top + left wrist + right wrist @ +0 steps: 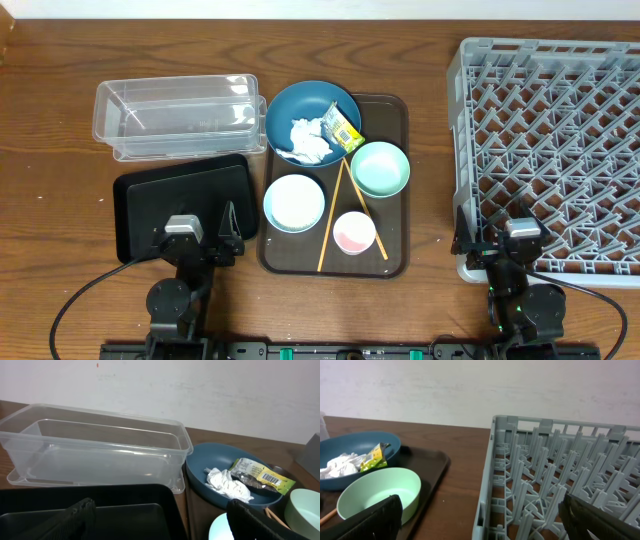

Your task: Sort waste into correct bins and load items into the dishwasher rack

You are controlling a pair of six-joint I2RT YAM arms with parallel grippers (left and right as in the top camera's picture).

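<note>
Left end effector [160,510]: fingers spread wide, open, holding nothing. It sits raised over the near edge of the black tray [150,195], at the near-left of the tabletop [50,120]. Right end effector [480,505]: also open and empty, at the near-left corner of the dishwasher rack [545,150], which fills the right side up to the far edge.

Clear tub [178,100] is towards the far edge, left of centre, just beyond the black tray. Nothing visible in either bin.

Brown serving tray [395,255] is at mid-tabletop, btwn the bins and the rack. On it:
- Dark blue bowl [290,105] at the far-left corner, w/ crumpled tissue [310,140] and snack wrapper [343,128] inside, touching.
- Mint-green bowl [380,168] on the right side.
- Light blue bowl [294,202] on the left side.
- Pink cup [354,233] nearest the near edge.
- Chopsticks [331,218] in an upside-down V, tips meeting by the mint-green bowl, legs running either side of the pink cup.

Writing: the wrapper shows a black barcode on a white patch. Other print is too small to read, and no brand is legible.
</note>
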